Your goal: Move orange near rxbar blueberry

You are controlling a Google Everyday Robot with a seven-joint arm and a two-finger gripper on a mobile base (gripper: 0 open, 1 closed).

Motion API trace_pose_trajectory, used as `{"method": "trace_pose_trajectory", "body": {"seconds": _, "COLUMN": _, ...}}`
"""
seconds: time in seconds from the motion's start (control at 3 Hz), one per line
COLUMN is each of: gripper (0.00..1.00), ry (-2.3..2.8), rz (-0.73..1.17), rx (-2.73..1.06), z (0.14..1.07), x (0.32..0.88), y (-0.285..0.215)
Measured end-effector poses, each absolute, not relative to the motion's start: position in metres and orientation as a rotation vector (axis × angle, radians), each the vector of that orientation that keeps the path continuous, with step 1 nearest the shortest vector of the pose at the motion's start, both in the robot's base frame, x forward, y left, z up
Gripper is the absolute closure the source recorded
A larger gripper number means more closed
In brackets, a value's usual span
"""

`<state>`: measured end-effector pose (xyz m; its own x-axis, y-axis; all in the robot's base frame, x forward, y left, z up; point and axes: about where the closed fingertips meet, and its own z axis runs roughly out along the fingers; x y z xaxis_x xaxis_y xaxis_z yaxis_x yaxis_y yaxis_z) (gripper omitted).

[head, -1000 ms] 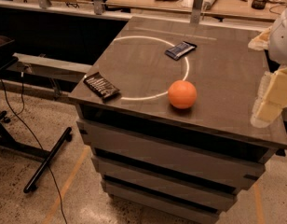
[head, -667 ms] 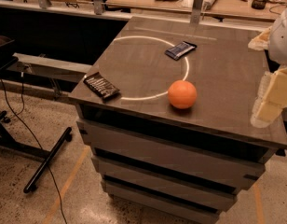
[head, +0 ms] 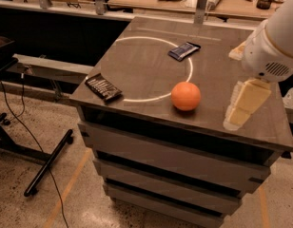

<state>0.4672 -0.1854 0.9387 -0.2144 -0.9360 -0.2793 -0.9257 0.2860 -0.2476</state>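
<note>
**Desk:** What are you looking at from your end?

**Operator:** I'll start with the biggest thing, the dark drawer cabinet (head: 137, 75). Its flat top fills the middle of my view. The white arm (head: 275, 42) comes in from the upper right, over the cabinet's right edge. A thin white ring (head: 137, 38) is marked across the top.

**Desk:** And the gripper?

**Operator:** The gripper (head: 238, 112) is cream-coloured. It hangs off the end of the arm, tilted down and to the left above the right side of the top. I see nothing in it. It is wide open.

**Desk:** Where's the fruit?

**Operator:** The orange (head: 186, 96) rests on the top at the near right part of the ring. It is near the gripper, on its left, and the two are apart.

**Desk:** And the bars?

**Operator:** The rxbar blueberry (head: 183, 51) lies flat at the far right of the ring, beyond the orange and well apart from it. The black-brown bar (head: 103, 87) lies at the near left corner, just outside the ring.
</note>
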Motion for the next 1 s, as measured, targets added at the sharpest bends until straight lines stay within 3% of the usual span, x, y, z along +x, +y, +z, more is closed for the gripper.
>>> {"method": "trace_pose_trajectory", "body": {"seconds": 0.67, "gripper": 0.00, "ry": 2.180, "rz": 0.040, "rx": -1.682, "z": 0.886, "x": 0.500, "y": -0.144}}
{"method": "trace_pose_trajectory", "body": {"seconds": 1.0, "gripper": 0.15, "ry": 2.203, "rz": 0.045, "rx": -1.658, "z": 0.868, "x": 0.515, "y": -0.133}}
